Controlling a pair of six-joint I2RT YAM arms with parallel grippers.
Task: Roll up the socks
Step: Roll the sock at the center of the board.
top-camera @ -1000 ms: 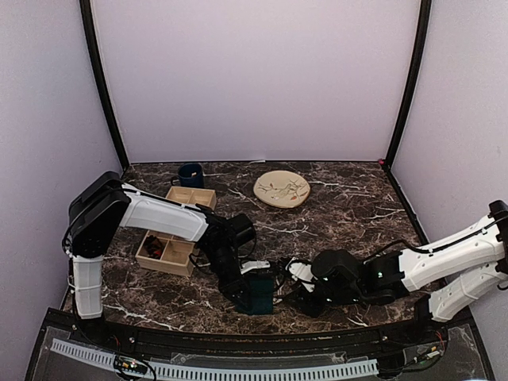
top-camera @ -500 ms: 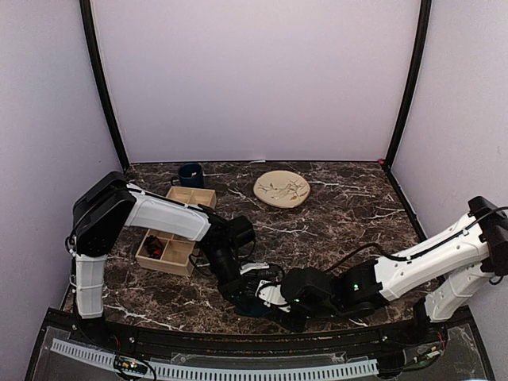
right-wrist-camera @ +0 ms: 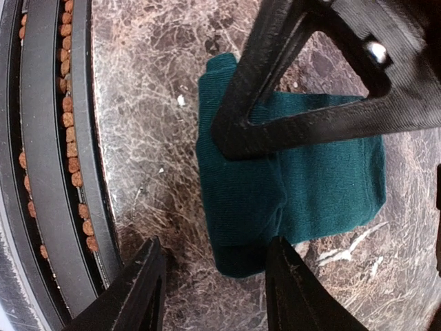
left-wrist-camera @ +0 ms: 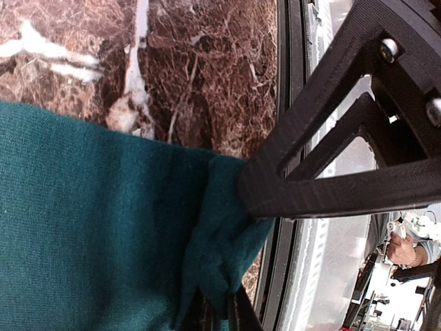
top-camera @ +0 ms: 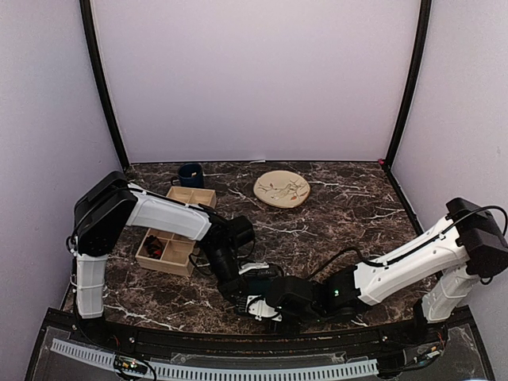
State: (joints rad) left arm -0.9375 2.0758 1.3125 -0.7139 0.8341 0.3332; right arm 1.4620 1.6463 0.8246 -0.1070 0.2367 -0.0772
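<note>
The teal-green sock [right-wrist-camera: 303, 186] lies flat on the marble near the front edge, one layer folded over. It also fills the left of the left wrist view [left-wrist-camera: 89, 221]. My left gripper [left-wrist-camera: 220, 307] is shut on a bunched edge of this sock; one of its fingers [right-wrist-camera: 310, 110] crosses the sock in the right wrist view. My right gripper [right-wrist-camera: 213, 252] is open, its jaws straddling the sock's near corner. In the top view both grippers [top-camera: 248, 294] [top-camera: 268, 306] meet over the sock and hide it. A dark item with red [top-camera: 154, 247], apparently the argyle sock, sits in the wooden box.
The wooden compartment box [top-camera: 176, 238] stands at the left, a dark blue mug [top-camera: 190, 175] behind it. A patterned plate [top-camera: 282, 189] lies at the back middle. The black front rail [right-wrist-camera: 41, 172] runs right next to the sock.
My right arm has swung left along the front edge and its open gripper has reached the sock. My left gripper has stayed on the sock.
</note>
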